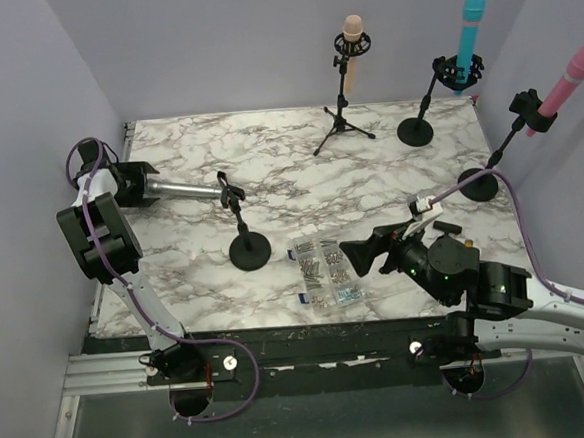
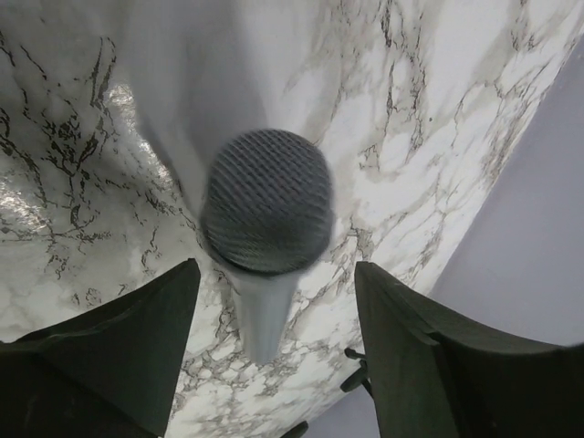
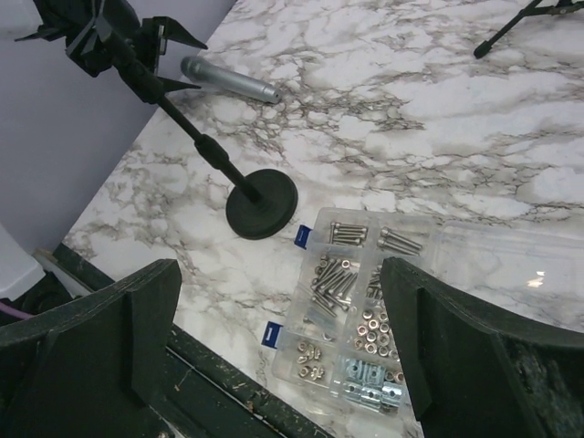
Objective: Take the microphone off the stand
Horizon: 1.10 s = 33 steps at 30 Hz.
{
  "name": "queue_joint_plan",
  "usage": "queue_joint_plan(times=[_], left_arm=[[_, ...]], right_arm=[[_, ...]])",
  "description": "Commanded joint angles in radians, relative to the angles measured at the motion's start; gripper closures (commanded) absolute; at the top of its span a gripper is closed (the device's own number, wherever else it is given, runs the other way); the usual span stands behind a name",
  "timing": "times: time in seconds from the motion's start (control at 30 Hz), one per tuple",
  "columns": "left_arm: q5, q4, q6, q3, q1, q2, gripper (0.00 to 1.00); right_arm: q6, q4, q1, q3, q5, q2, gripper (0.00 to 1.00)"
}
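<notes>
Your left arm (image 1: 98, 233) stands folded at the table's left edge, elbow high. Its wrist is turned so the left gripper (image 1: 134, 185) points right, across the marble table (image 1: 389, 172). Your right arm (image 1: 497, 290) lies low along the near edge, and the right gripper (image 3: 280, 269) reaches left over a clear parts box (image 3: 356, 301) of screws and nuts.

The microphone (image 1: 185, 189) is silver and lies level, its long axis running left to right. The mesh head is in at the left gripper and the tail end points right. In the top view the tail ends just beside the clip (image 1: 230, 191) of the short black stand (image 1: 246, 247). From the right wrist camera the barrel shows lower than the clip and apart from it (whether it rests on the marble or hangs just above, you cannot tell).

The left fingers (image 2: 137, 347) stand part-way apart on either side of the blurred mesh head, with slivers of marble showing between them and the barrel. Whether the pads press on the head cannot be told. The right fingers (image 3: 91, 347) are spread wide with nothing between them, above the box, and the stand's round base is near it.
</notes>
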Motion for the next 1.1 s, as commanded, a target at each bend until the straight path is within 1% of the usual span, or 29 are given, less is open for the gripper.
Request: queue_joint_plan(times=[0.0, 0.2, 0.4, 0.53, 0.7, 0.87, 0.93, 1.0, 1.07], left_arm=[[-0.014, 0.012, -0.006, -0.029, 0.011, -0.032, 0.25], [-0.007, -0.002, 0.018, -0.02, 0.011, -0.032, 0.18], [-0.011, 0.012, 0.122, 0.003, -0.018, -0.06, 0.12], [0.031, 0.099, 0.107, -0.079, -0.047, -0.105, 0.07], [0.023, 0.105, 0.118, -0.144, -0.075, -0.171, 0.02], [0.116, 0.127, 0.112, -0.211, -0.078, -0.25, 0.02], [0.139, 0.174, 0.118, -0.259, -0.096, -0.307, 0.02], [0.181, 0.239, 0.118, -0.297, -0.116, -0.355, 0.01], [0.214, 0.253, 0.142, -0.281, -0.147, -0.377, 0.01]], right_arm=[[0.0, -0.048, 0.004, -0.011, 0.086, -0.019, 0.0], [-0.003, -0.072, 0.003, -0.005, 0.109, -0.044, 0.02], [-0.005, -0.067, 0.004, -0.015, 0.102, 0.007, 0.01], [-0.022, -0.04, 0.003, -0.011, 0.104, 0.069, 0.0], [-0.003, -0.033, 0.003, -0.012, 0.067, 0.134, 0.0], [-0.016, 0.012, 0.003, 0.0, 0.039, 0.198, 0.0], [-0.03, 0.045, 0.002, 0.016, 0.006, 0.24, 0.0], [-0.068, 0.069, -0.001, 0.056, -0.072, 0.314, 0.0], [-0.091, 0.07, -0.001, 0.107, -0.116, 0.403, 0.0]])
